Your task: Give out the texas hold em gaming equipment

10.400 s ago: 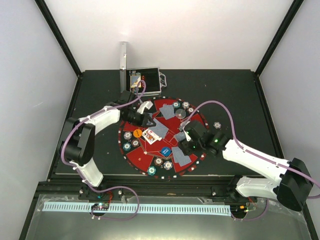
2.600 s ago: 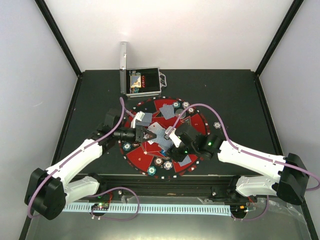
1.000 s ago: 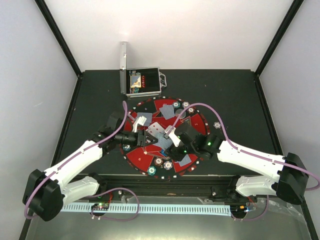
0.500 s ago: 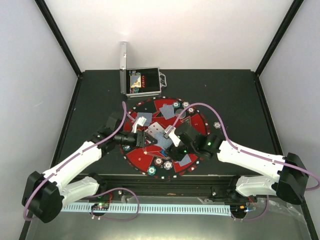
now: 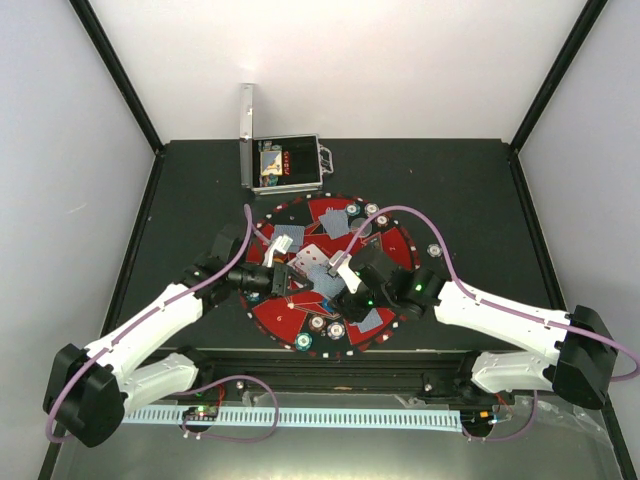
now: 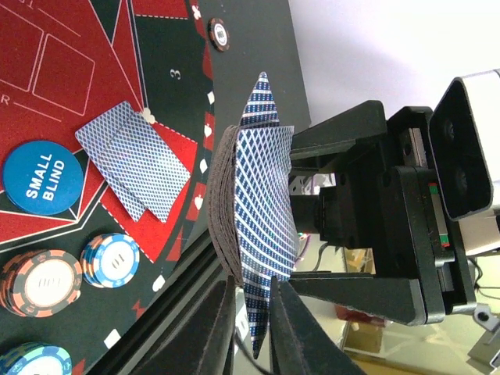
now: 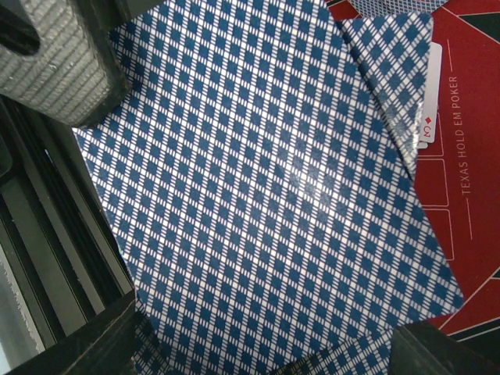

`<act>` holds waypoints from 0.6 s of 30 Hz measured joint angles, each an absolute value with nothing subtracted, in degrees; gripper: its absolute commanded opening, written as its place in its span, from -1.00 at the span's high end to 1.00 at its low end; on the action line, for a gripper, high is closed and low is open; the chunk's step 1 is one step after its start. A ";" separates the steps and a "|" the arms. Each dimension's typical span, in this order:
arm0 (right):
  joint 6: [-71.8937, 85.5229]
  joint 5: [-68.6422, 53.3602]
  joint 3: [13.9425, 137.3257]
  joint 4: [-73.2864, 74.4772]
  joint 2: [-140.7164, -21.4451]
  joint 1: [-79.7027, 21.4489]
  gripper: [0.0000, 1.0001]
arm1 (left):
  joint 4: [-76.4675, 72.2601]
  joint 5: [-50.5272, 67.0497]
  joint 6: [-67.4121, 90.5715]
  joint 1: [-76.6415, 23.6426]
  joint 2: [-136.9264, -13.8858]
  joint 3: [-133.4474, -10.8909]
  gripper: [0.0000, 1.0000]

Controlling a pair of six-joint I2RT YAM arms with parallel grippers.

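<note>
Blue-backed deck (image 6: 225, 211) clamped in right jaws | left jaws around outer card (image 6: 266, 211), grip unclear

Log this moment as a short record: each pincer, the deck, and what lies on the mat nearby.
right pincer: shut on the deck, held over the mat
left pincer: a finger on either side of one card sticking out of the deck; contact unclear
on the mat: two overlapping face-down cards, blue SMALL BLIND disc, chip stacks near the rim
case: open, beyond the mat
</note>
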State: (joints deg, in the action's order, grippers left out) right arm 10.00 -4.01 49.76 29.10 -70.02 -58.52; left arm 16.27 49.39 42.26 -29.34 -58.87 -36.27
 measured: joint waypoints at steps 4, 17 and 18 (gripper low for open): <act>9.98 -4.01 49.76 29.10 -70.02 -58.52 -0.24 | 16.32 49.54 42.28 -29.34 -58.87 -36.18 0.87; 10.41 -3.25 49.56 29.12 -69.36 -58.52 -0.24 | 17.91 49.74 42.28 -29.32 -56.93 -35.97 0.91; 10.41 -3.11 49.52 29.10 -69.36 -58.52 -0.24 | 18.06 49.74 42.28 -29.32 -56.88 -35.97 0.92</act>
